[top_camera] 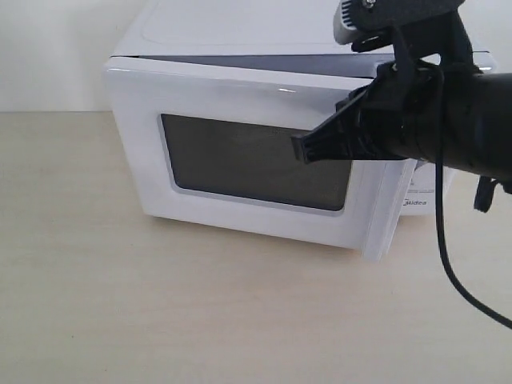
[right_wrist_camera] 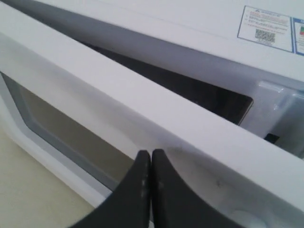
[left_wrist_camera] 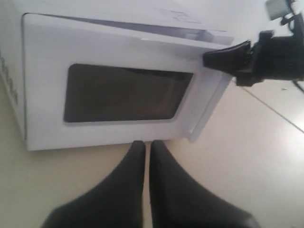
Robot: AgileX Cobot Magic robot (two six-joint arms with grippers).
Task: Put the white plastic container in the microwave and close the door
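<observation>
The right tool (right_wrist_camera: 151,156) has its two black, tapering fingers pressed together with nothing between them. Their tips lie against the smooth white face of the door (top_camera: 240,92), near its upper right part. From the exterior camera the tips overlap the upper right corner of the dark window (top_camera: 248,164), and whether they truly touch is hard to judge there.

The left tool (left_wrist_camera: 147,145) is likewise closed flat and empty. It hangs over the pale, faintly grained counter (top_camera: 200,312) on the near side of the door, apart from it. Its arm does not show in the exterior view.

The door stands slightly ajar: its right edge sits off the body of the microwave (top_camera: 216,28), leaving a narrow shaded wedge along the top. Through that gap only a strip of dark interior shows.

The white plastic container cannot be seen in any view; the door covers the cavity, and the window is too dark to look through.

Blurred label stickers (right_wrist_camera: 265,21) sit on the glossy top, their print unreadable. The right arm and its black cable (top_camera: 439,208) hide the right front of the microwave.
</observation>
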